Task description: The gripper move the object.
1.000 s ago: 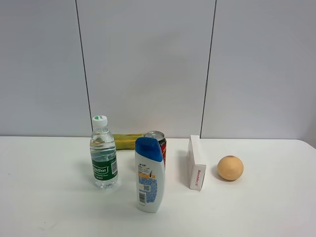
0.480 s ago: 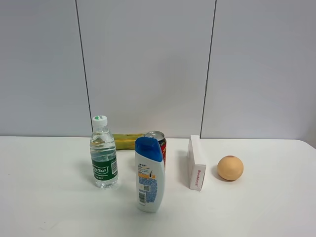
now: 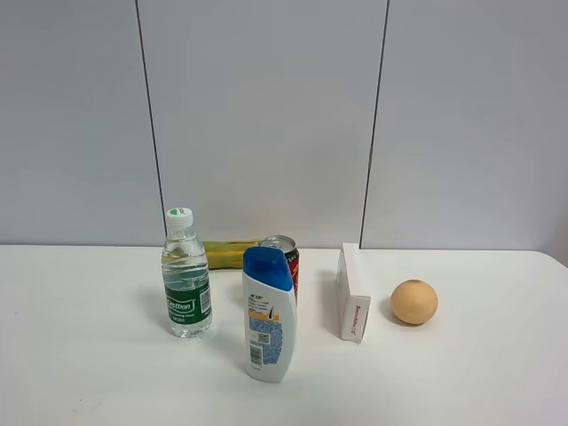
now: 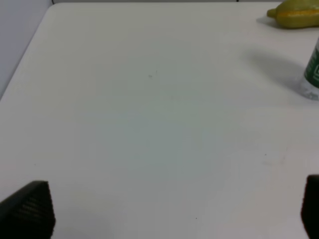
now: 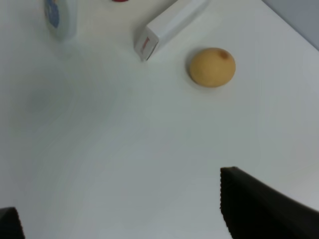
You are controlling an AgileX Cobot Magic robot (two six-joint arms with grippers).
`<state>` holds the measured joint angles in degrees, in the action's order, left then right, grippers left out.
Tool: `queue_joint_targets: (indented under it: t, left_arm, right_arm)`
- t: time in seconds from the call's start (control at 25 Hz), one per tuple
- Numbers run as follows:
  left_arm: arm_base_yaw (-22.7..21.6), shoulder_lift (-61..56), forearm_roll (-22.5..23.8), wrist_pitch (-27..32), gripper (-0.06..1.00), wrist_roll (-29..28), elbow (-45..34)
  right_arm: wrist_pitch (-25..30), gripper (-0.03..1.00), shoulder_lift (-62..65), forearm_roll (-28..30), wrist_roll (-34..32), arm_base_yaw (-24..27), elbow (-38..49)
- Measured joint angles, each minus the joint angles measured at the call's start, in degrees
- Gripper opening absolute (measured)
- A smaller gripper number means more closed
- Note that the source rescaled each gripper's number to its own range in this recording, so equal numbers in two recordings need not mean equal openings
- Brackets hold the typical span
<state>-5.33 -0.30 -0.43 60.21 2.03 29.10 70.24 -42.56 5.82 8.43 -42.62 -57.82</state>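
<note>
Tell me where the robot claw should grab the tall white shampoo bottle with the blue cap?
Probably around the white middle of the shampoo bottle, below its blue cap, with the fingers closing on its narrower sides. It stands upright and is flat-bodied, so a level grip there should hold steadier than on the sloped cap. Coming from the front looks safest, since the can stands right behind it and the water bottle is on one side.

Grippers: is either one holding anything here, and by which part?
Nothing is held. The left gripper and right gripper are both open over bare table; the shampoo bottle stands untouched.
</note>
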Motion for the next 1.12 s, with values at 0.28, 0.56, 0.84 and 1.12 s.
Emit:
queue_joint_targets:
  t: [0.28, 0.56, 0.84, 1.12]
  left_arm:
    - [0.00, 0.00, 0.00, 0.00, 1.00, 0.00, 0.00]
    - [0.00, 0.00, 0.00, 0.00, 1.00, 0.00, 0.00]
    - [0.00, 0.00, 0.00, 0.00, 1.00, 0.00, 0.00]
    - [0.00, 0.00, 0.00, 0.00, 1.00, 0.00, 0.00]
  right_arm:
    - [-0.05, 0.74, 9.43, -5.01, 0.00, 20.35, 7.53]
    - [0.00, 0.74, 22.11, -6.36, 0.00, 36.91, 15.19]
    - [0.07, 0.74, 29.08, -12.07, 0.00, 44.83, 20.96]
    - [0.06, 0.74, 34.12, -12.03, 0.00, 45.92, 22.30]
